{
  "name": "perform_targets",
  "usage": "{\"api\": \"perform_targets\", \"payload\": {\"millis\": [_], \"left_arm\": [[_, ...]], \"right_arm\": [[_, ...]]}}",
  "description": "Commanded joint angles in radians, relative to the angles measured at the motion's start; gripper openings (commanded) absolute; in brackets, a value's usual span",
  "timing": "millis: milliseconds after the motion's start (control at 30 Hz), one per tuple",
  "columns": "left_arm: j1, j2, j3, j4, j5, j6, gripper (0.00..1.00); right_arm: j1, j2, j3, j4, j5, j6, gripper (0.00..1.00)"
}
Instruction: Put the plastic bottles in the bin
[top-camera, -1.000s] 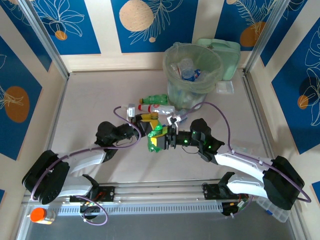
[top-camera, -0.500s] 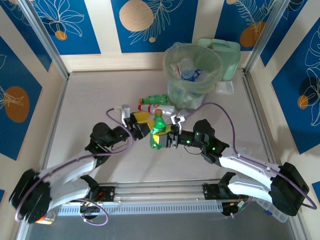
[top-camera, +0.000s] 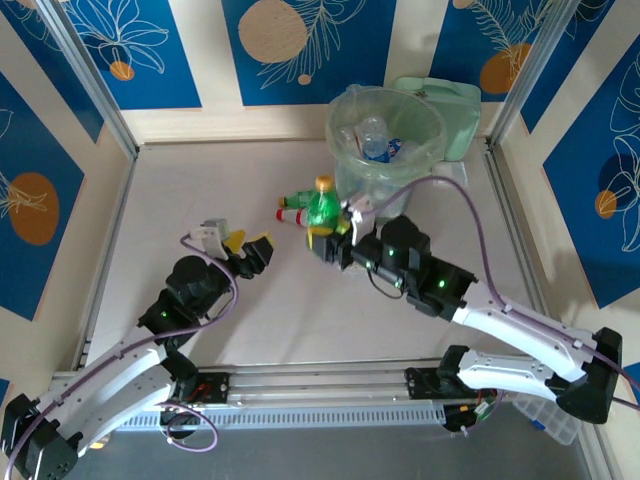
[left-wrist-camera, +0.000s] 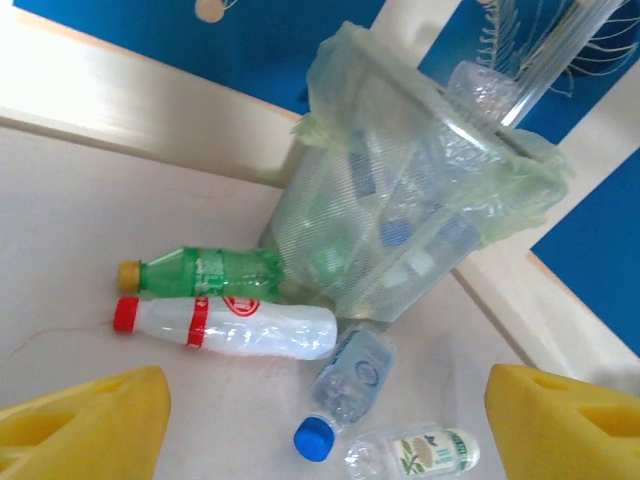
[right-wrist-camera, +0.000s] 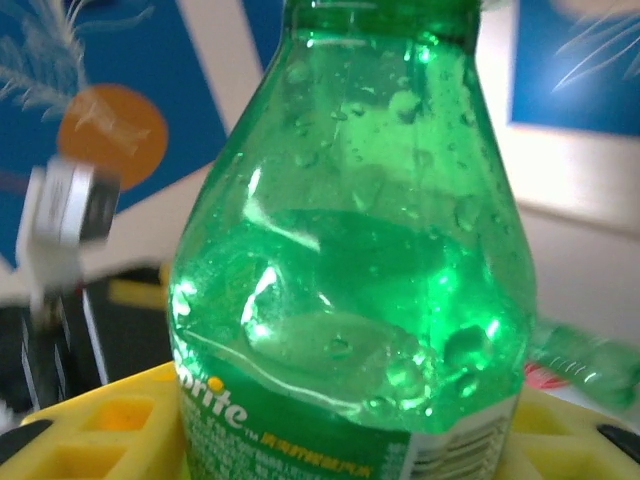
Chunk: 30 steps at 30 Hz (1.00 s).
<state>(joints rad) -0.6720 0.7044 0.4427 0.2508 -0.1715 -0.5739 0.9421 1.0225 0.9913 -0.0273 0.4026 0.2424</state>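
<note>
The right gripper (top-camera: 332, 240) clamps a green bottle (top-camera: 322, 207) low on its body and holds it upright, cap up, over the tabletop (top-camera: 190, 190), just beside the bin (top-camera: 362, 182). The left gripper (top-camera: 249, 246) hangs empty with its jaws spread, well to the left. At the bin's foot lie a second green bottle (left-wrist-camera: 205, 272), a white red-capped bottle (left-wrist-camera: 250, 330) alongside it, a blue-capped clear bottle (left-wrist-camera: 350, 378) and a small clear bottle (left-wrist-camera: 415, 452).

White letters "prite" stand on the green bottle (right-wrist-camera: 350, 280).
</note>
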Motion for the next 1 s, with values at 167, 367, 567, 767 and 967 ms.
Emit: {"api": "perform_targets", "payload": {"millis": [167, 367, 567, 767, 967], "left_arm": [[-0.005, 0.006, -0.012, -0.007, -0.003, -0.020, 0.82], [-0.005, 0.012, -0.009, -0.008, -0.001, -0.026, 0.82], [-0.006, 0.023, -0.003, -0.010, 0.006, -0.030, 0.82], [-0.006, 0.032, -0.001, -0.007, 0.010, -0.033, 0.82], [-0.005, 0.033, 0.001, -0.012, 0.007, -0.037, 0.82]], "right_arm": [[-0.306, 0.303, 0.567, -0.287, 0.075, -0.060, 0.46], [-0.551, 0.604, 1.004, -0.591, 0.053, -0.006, 0.46], [-0.619, 0.867, 1.347, -0.856, 0.091, -0.109, 0.46], [-0.630, 1.018, 1.420, -0.915, 0.158, -0.226, 0.46], [-0.661, 1.110, 1.429, -0.944, 0.100, -0.288, 0.47]]}}
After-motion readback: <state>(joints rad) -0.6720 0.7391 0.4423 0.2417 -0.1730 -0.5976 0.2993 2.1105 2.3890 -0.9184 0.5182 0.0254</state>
